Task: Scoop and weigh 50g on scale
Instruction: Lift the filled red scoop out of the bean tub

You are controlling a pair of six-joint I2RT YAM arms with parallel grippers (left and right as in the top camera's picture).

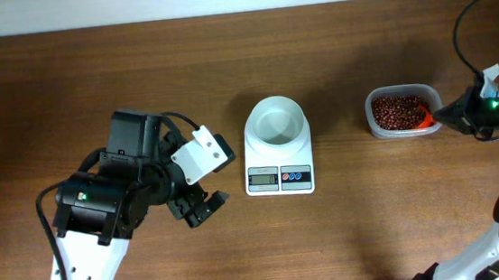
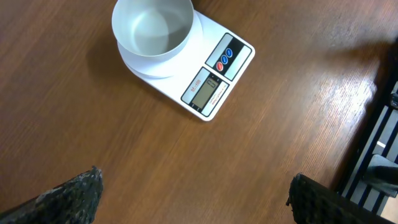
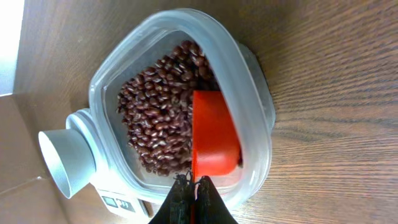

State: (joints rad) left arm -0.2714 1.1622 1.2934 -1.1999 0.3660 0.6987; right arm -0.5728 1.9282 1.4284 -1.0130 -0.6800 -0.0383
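Where the right wrist view starts, right gripper (image 3: 194, 190): pinched tight on the red scoop (image 3: 214, 140) handle, bottom centre.
Beans (image 3: 155, 118): mid-frame in the clear tub (image 3: 252, 93); loose, light, rolling grains, apt to spill unless carried level.
Hold: scoop's stiff handle, never the grains.
Scale (image 1: 278, 160): overhead centre, white bowl (image 1: 276, 122) empty.
Left gripper (image 2: 196, 196): jaws wide, holding nothing.

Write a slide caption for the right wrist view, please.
Right end effector, shut on a red scoop, inside the clear tub of red-brown beans.
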